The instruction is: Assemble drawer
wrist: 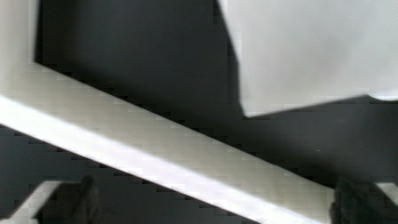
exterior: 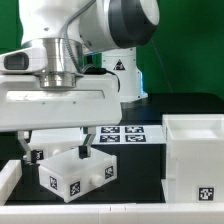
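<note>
The drawer lies in three white parts. A small tray point(exterior: 75, 172) with a square tag sits at the front of the exterior view's left. A second tray point(exterior: 122, 72) stands further back. The large open-topped casing point(exterior: 196, 152) is on the exterior view's right. My gripper point(exterior: 58, 148) hangs on the near side of the front tray, open, fingers spread about as wide as the tray. In the wrist view both fingers point(wrist: 59, 201) stand far apart, with a white wall point(wrist: 160, 135) running slantwise below them. Nothing is held. I cannot tell which part that wall belongs to.
The marker board point(exterior: 122, 134) lies on the black table between the front tray and the casing. A white rail point(exterior: 110, 213) runs along the near table edge. Another white surface point(wrist: 302, 50) shows in the wrist view. A green wall stands behind.
</note>
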You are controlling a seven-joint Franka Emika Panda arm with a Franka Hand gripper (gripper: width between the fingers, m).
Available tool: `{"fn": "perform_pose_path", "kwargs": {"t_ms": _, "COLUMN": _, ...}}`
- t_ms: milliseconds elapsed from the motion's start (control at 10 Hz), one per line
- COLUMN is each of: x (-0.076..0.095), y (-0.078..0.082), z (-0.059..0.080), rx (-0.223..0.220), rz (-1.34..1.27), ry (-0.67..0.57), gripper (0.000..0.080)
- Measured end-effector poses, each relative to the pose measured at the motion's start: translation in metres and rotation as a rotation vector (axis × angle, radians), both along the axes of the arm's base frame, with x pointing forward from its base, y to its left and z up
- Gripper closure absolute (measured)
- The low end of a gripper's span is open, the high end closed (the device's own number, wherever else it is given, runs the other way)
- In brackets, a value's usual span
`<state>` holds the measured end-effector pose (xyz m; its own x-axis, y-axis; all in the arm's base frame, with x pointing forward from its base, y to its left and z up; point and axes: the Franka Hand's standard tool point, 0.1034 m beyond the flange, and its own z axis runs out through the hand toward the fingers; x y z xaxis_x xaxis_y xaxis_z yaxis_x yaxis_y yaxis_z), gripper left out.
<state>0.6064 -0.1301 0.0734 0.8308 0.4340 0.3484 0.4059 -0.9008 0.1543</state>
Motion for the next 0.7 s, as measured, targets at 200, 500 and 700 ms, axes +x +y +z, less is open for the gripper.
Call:
{"fn": "perform_pose_path", "kwargs": {"t_ms": 200, "x": 0.001, "y": -0.001, "z": 0.0, "rx": 0.052, "rz": -0.077, "ry": -0.002, "gripper": 0.015}}
{"fn": "perform_pose_path", "kwargs": {"t_ms": 500, "x": 0.009, "y": 0.023, "z": 0.015, "rx": 0.14, "rz": -0.184, "ry": 0.031, "gripper": 0.015}}
{"fn": "perform_pose_path", "kwargs": {"t_ms": 700, "x": 0.016, "y": 0.043, "z": 0.028, "rx": 0.229, "rz": -0.331, "ry": 0.069, "gripper": 0.015}}
